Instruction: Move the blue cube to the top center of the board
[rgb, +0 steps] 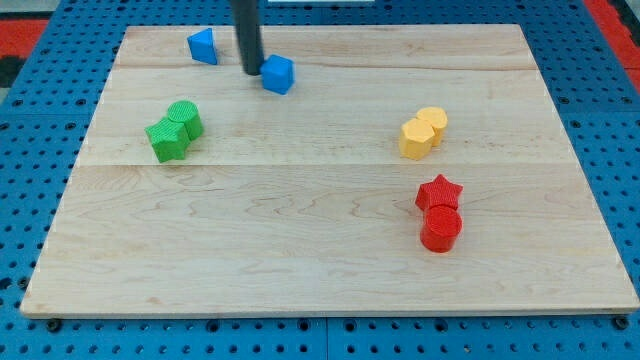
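**Tip at blue cube, far side of board**

My tip (251, 72) is a plain rod end with no jaws, so it grasps nothing. It stands just left of the blue cube (279, 74), touching or nearly touching its left face; contact cannot be confirmed.

The blue cube sits at the far edge of the wooden board (300, 250), left of centre. It is turned slightly, one corner toward the near side; no long axis is apparent.

A second blue block (203, 45), wedge-like, lies farther left.
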